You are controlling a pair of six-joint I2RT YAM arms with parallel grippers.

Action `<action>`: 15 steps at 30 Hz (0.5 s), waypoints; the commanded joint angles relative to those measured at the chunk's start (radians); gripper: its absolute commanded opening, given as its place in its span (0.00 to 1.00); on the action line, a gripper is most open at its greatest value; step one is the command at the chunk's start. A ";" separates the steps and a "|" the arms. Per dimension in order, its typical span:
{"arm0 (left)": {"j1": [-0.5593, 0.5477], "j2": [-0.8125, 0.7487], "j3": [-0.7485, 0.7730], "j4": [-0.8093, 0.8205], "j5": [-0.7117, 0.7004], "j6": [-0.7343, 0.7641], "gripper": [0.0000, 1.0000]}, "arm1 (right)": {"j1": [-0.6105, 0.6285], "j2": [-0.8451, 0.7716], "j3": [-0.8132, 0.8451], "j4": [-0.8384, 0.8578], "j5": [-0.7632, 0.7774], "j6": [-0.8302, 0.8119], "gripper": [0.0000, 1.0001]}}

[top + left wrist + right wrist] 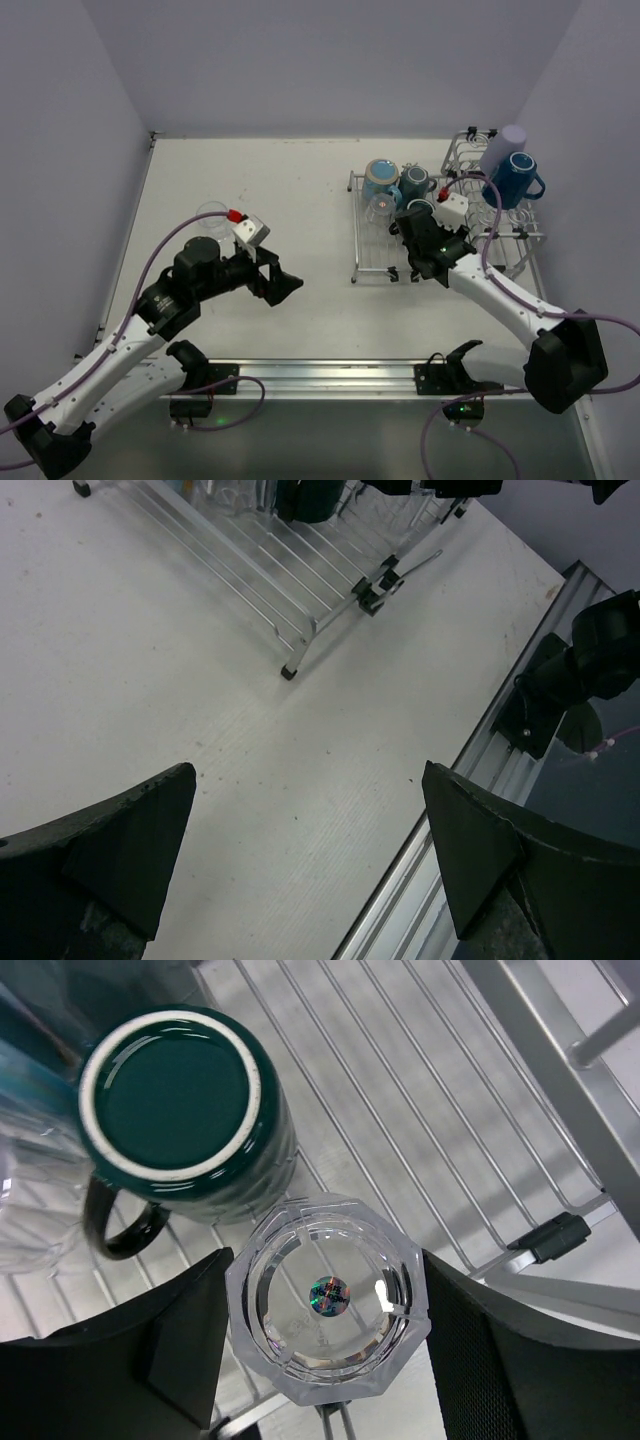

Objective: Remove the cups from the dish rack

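The silver wire dish rack (357, 250) stands at the right of the table. In it are a light blue mug (380, 177), a dark teal mug (416, 182), a clear glass (381, 207), a lavender tumbler (503, 150) and a dark blue mug (514, 181). My right gripper (416, 238) is over the rack's near part. In its wrist view its fingers (170, 1350) press both sides of an upside-down clear octagonal glass (328, 1300), with a second dark teal mug (185, 1100) inverted just beyond. My left gripper (287, 285) hangs open and empty over bare table (310, 860).
Another clear glass (208, 214) stands on the table behind my left arm. The rack's near corner foot (288, 670) lies ahead of my left gripper. The metal base rail (330, 375) runs along the near edge. White walls close in the left, back and right.
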 commanded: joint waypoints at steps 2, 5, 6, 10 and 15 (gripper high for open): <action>0.004 0.010 0.000 0.054 0.057 -0.052 1.00 | 0.043 -0.114 -0.003 0.029 0.012 -0.004 0.42; 0.003 0.016 -0.004 0.088 0.074 -0.090 1.00 | 0.072 -0.147 0.009 0.008 -0.005 -0.016 0.40; 0.004 0.018 -0.010 0.114 0.078 -0.104 1.00 | 0.078 -0.169 0.014 0.003 -0.016 -0.019 0.40; 0.001 0.028 -0.065 0.267 0.138 -0.208 0.98 | 0.123 -0.272 0.009 0.053 -0.130 -0.079 0.40; 0.003 0.076 -0.173 0.608 0.218 -0.398 0.96 | 0.129 -0.435 -0.055 0.297 -0.439 -0.101 0.41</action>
